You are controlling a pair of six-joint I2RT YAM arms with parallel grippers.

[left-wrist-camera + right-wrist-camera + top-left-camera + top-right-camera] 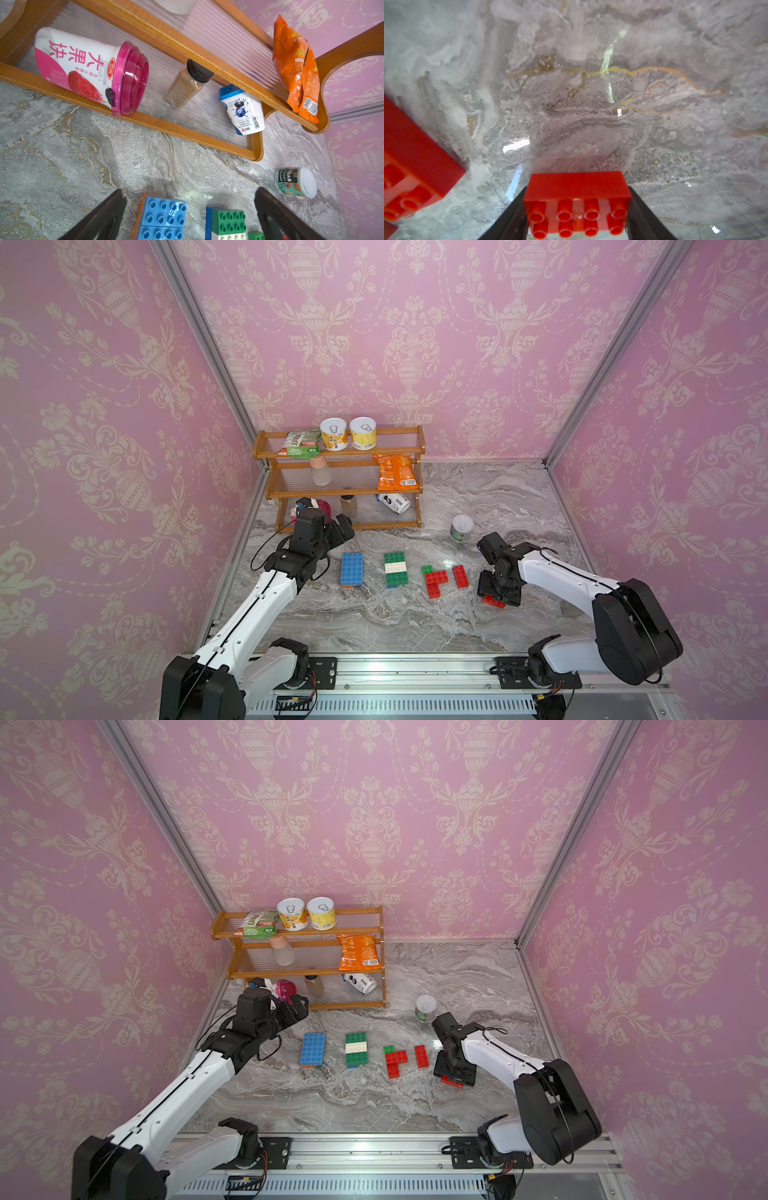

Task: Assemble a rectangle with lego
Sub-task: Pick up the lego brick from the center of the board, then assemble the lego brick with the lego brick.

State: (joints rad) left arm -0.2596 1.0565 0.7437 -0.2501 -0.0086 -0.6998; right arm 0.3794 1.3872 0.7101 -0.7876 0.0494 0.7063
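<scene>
A red two-by-four brick [576, 209] is clasped on both sides by the fingers of the right hand [498, 595], low over the marble tabletop [374, 622], near the other red pieces [435, 580]. The left hand [190, 191] is held wide apart, nothing gripped, above the blue block [351, 569]. A green-and-white block [395, 569] is set between.

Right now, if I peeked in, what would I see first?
The pink patterned wallpaper all around grabs you first. Then the bright Lego on the marble table: a blue slab, a green-and-white stack, red pieces, and the right end effector closed around a red brick. A wooden snack rack stands at the back left.
</scene>
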